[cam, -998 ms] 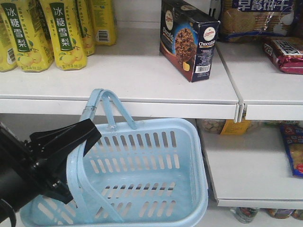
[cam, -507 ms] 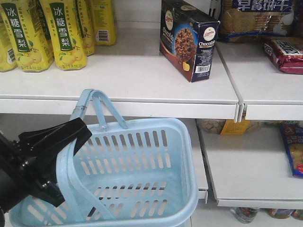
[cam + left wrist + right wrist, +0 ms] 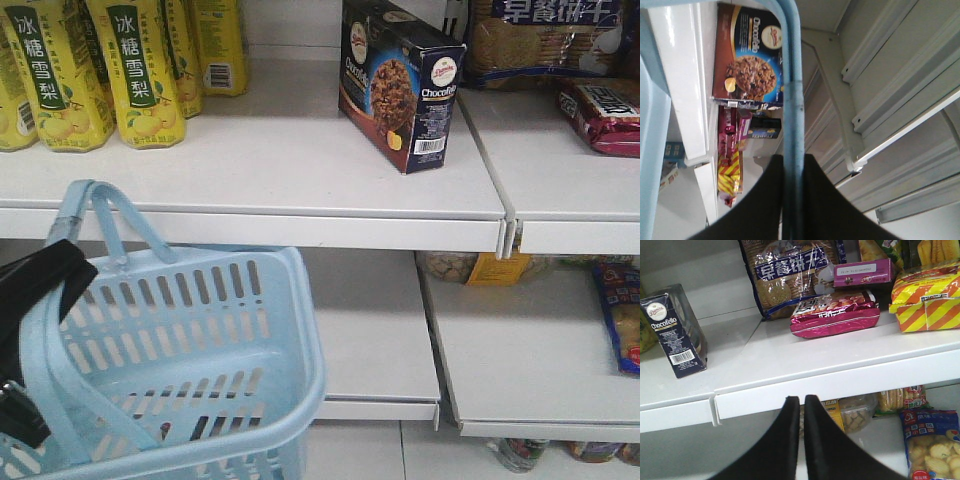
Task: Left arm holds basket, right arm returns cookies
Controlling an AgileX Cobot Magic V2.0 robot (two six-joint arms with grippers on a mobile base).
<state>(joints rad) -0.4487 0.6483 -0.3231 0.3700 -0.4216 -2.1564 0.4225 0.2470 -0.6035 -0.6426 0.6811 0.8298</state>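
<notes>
Yellow pear-drink bottles (image 3: pixel 135 70) line the top shelf (image 3: pixel 270 160) at 10 o'clock in the front view, and the cookies (image 3: pixel 400 85) stand upright on the same shelf at about 1 o'clock, well apart from the bottles. Just beside them at 2 o'clock leans a clear biscuit bag (image 3: pixel 545 40), with a red packet (image 3: pixel 605 115) lying flat below it. A yellow-and-red striped bag (image 3: pixel 927 295) sits farther along in the right wrist view. Nothing stands in front of the carton.

The carton is dark navy, with a chocolate cookie picture on its broad face, a round white logo and a white barcode label on its narrow end.

The basket (image 3: pixel 200 330), light blue with slotted sides, hangs at 7 o'clock below the shelf edge. The left end effector (image 3: pixel 792 200) is clamped on one hoop handle (image 3: pixel 792 100). The right end effector (image 3: pixel 802 440) hangs below the shelf lip with fingers pressed together, holding nothing
</notes>
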